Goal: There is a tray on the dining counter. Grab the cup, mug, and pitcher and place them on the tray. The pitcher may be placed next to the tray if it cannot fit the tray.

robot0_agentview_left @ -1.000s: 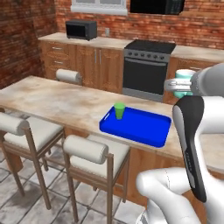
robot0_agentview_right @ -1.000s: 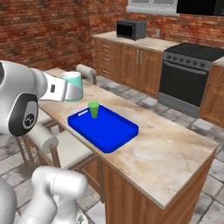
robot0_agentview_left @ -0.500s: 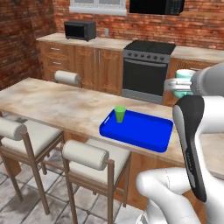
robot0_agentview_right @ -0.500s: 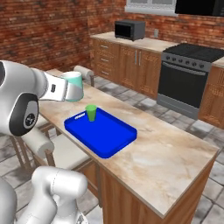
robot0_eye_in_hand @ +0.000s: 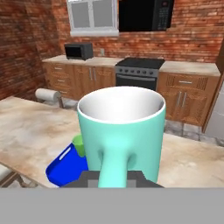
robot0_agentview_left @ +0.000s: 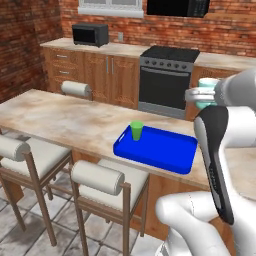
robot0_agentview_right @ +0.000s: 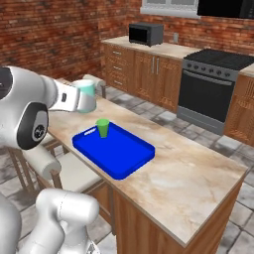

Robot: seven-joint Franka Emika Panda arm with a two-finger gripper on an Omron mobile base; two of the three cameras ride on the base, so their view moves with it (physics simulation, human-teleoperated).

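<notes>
The pale teal mug (robot0_eye_in_hand: pixel 121 131), upright with its whitish inside showing and its handle clamped in the jaws, hangs in the air well above the beige marble bench (robot0_agentview_left: pixel 65 122), where the bright blue tray (robot0_agentview_left: pixel 156 148) lies flat with the green cup (robot0_agentview_left: pixel 136 131) standing upright near one end.

The glossy white, rounded arm (robot0_agentview_left: pixel 235 135) carries a long black curved panel and a dark round joint cap with grey markings.

Cup (robot0_agentview_left: pixel 136 130) on tray (robot0_agentview_left: pixel 165 156), at its far left corner; tray on dining counter (robot0_agentview_left: pixel 60 122); mug (robot0_agentview_right: pixel 86 95) held above counter.
</notes>
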